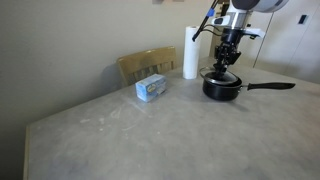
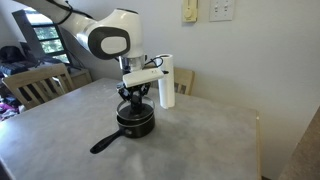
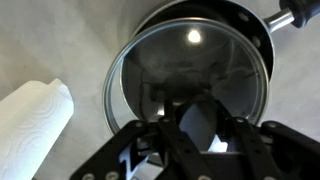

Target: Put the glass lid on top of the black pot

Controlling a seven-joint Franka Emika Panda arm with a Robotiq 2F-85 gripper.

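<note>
Wrist view, lid [image 3: 190,70]: round clear glass with a bright metal rim and a glint of light on it. It sits over the pot [image 3: 240,22], slightly off-centre. It does not rest flat on the pot.
Wrist view, pot: the black rim shows at upper right, and the handle runs off that corner.
Wrist view, tool [image 3: 200,140]: fingers pressed onto a dark block at the lid's middle, pinching its knob.
Wrist view, paper towel roll [image 3: 35,120]: white, at lower left, apart from the lid.
Exterior view, pot [image 1: 222,88]: black and fairly deep, on the table [image 1: 150,140]. Its long handle points away from the roll [image 1: 190,52].
Exterior view, arm [image 1: 245,8]: reaches straight down, with the tool [image 1: 226,62] just above the pot.
Exterior view, box [image 1: 150,88]: blue and white, print too small to read, near a chair [image 1: 145,65].
Exterior view, arm [image 2: 110,40]: white and bent over. The tool [image 2: 137,97] points down at the pot [image 2: 135,122].
</note>
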